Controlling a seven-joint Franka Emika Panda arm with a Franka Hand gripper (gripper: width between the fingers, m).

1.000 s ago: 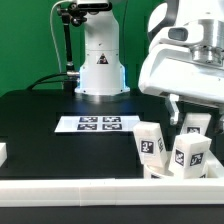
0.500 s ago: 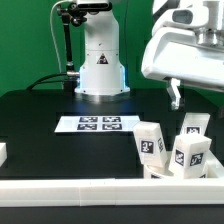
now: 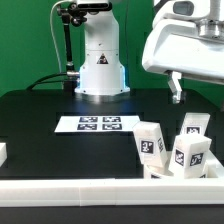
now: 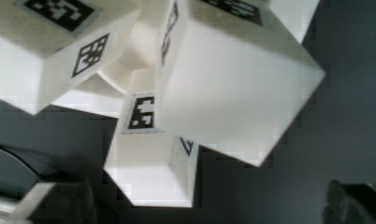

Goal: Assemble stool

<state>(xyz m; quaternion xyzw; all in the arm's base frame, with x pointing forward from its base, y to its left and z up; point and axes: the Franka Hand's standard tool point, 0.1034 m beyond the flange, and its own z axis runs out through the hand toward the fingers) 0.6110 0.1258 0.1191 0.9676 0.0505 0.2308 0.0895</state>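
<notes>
Fingers open, gripping nothing. One light grey finger shows in the exterior view, upper right of frame, hanging under the white arm head, well above the stool parts and touching none. In the wrist view, blurry grey finger tips stand far apart.

Stool legs are in the lower right of the exterior frame, on the black bench. There are three white blocks with black-and-white tags: first leg tilted, second leg just beside it toward the exterior view's right, third leg behind. All are bunched close; I can't tell whether they touch. The seat is not clearly made out.

The wrist view is close on the same white tagged blocks, crowded and overlapping, with dark bench beneath.

Marker board lies flat mid-frame, apart from the legs. White rail runs along the bottom edge. Robot base stands at upper centre.
</notes>
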